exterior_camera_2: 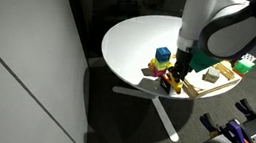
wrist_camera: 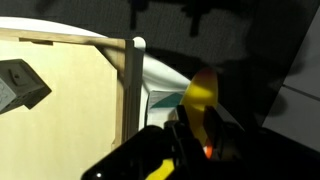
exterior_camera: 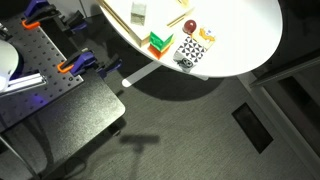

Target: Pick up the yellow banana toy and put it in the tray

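ok, you're at the grasp step, and the transfer hasn't happened. the gripper (exterior_camera_2: 179,77) is down low among the toys just beside the tray (exterior_camera_2: 216,91), on the side of the tray that faces the middle of the white table (exterior_camera_2: 132,42). in the wrist view the banana toy (wrist_camera: 203,95) sits right between the dark fingers (wrist_camera: 178,140), just outside the tray's wood rim (wrist_camera: 135,90) and not over its pale floor.

tool state: the fingers bracket the banana's near end, but the contact spot is dark and blurred. i can't tell if they're pressed onto it or only set either side.

banana pose: in the wrist view its long axis runs straight away from the gripper, up the frame and roughly parallel to the tray's rim. the far tip points away from the wrist and the near end is hidden between the fingers. the curve is too blurred to read.

next move, my call: confirm the pinch, lift enough to clear the thin rim and the neighbouring toys, then shift sideways across the rim. lower over bare tray floor and release there. the rim is close, so a low carry could clip it.
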Tool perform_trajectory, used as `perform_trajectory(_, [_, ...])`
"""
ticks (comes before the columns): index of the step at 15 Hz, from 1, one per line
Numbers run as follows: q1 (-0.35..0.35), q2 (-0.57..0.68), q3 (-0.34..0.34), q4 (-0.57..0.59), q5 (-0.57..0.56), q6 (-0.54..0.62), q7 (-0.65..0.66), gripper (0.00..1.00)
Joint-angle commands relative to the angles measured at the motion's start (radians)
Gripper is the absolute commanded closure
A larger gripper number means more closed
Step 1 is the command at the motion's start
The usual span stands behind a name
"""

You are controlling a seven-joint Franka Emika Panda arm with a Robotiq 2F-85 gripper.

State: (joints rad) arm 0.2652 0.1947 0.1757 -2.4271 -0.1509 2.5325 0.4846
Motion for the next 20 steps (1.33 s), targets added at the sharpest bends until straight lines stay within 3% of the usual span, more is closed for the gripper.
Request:
perform_trajectory(1, [0.017,0.019,-0.016,0.03,-0.012,-0.014,0.014,0.99])
perform_trajectory(5, [0.011,0.004,-0.009,0.03,0.013,-0.023,-0.008,0.98])
perform_trajectory(6, [0.01,-0.002,-0.007,0.03,0.02,-0.028,-0.013,0.73])
perform_trajectory(7, [0.009,-0.006,-0.006,0.031,0.023,-0.03,-0.016,0.73])
perform_trajectory(9, [0.008,-0.012,-0.006,0.033,0.026,-0.036,-0.017,0.62])
perform_trajectory(16, [0.009,-0.001,-0.027,0.06,-0.005,-0.064,0.011,0.05])
perform_trajectory(17, [0.007,0.003,-0.03,0.064,-0.006,-0.064,0.011,0.01])
perform_trajectory(20, [0.003,0.019,-0.045,0.079,-0.006,-0.056,0.01,0.0])
